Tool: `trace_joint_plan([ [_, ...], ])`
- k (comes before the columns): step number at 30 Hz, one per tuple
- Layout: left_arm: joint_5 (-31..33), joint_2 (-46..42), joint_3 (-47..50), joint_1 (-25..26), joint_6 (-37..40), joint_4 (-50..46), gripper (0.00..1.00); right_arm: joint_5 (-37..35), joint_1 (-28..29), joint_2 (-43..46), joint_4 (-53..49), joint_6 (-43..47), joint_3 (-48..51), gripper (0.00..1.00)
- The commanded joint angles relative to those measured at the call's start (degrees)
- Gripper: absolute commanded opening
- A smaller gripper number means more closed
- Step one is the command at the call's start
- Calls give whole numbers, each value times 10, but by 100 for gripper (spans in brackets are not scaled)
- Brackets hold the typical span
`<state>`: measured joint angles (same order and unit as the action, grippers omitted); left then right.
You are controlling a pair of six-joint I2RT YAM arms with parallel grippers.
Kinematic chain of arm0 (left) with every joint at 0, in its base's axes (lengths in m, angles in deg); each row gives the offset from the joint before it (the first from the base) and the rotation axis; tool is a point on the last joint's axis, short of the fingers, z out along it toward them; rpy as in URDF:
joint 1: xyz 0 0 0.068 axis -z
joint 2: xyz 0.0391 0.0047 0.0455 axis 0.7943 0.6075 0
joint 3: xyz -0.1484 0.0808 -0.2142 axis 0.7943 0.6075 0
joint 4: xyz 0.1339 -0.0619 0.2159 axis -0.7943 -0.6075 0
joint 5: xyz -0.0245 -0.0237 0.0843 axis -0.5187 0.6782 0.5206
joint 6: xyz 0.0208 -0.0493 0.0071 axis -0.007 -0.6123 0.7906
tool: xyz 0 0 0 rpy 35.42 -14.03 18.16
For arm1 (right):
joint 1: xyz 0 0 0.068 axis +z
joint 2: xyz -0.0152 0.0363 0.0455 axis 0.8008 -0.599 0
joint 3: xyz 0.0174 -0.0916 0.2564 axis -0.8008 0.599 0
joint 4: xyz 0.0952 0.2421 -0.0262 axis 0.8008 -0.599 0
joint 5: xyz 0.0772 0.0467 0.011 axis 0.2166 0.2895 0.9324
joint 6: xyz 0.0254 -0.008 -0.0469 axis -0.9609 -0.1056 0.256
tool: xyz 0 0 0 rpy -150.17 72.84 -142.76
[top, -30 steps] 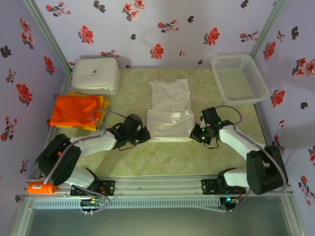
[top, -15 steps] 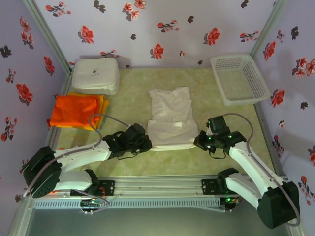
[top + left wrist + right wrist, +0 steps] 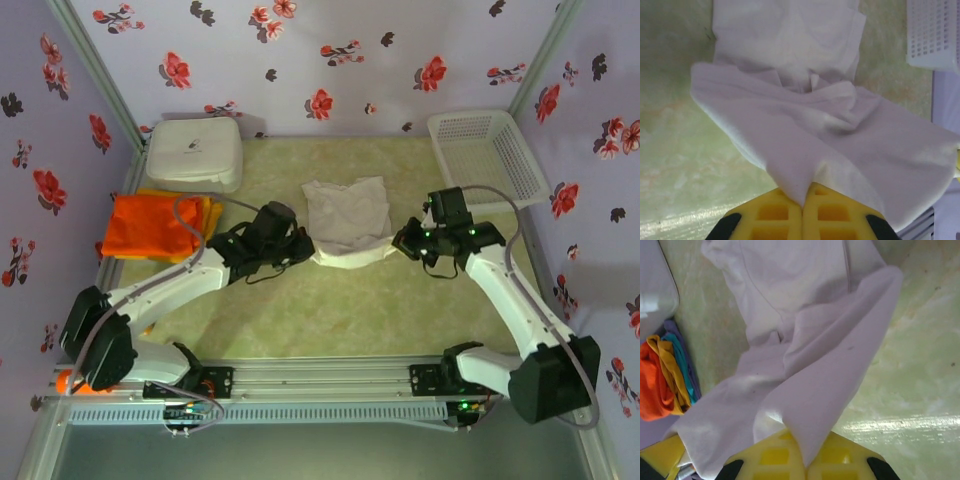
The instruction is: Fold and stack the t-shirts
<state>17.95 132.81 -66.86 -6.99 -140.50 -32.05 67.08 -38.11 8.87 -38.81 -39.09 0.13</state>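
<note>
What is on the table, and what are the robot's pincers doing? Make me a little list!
Off-white t-shirt: table middle, near edge held up
Left pincer: shut on its left corner
Right pincer: shut on its right corner
Folded pile: orange t-shirt on yellow t-shirt, left side
White box: back left
Basket: back right

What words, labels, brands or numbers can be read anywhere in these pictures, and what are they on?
No text can be read.
White box: a small dark mark on its lid, too small to tell whether it is lettering or a logo.
Off-white shirt: no print on the parts that show.
Walls: flower pattern, no writing.
</note>
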Motion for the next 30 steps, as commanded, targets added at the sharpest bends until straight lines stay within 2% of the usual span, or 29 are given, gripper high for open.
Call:
trace_joint_plan([
  [1,-32,19,-33,-31,31,-10,0,27,-22,-27,21,0,-36,0],
  [17,-103,128,-159,-126,92,-21,0,91,-71,-183,59,13,-155,0],
  [30,-151,239,-243,-170,116,-8,0,111,-92,-290,85,8,-224,0],
])
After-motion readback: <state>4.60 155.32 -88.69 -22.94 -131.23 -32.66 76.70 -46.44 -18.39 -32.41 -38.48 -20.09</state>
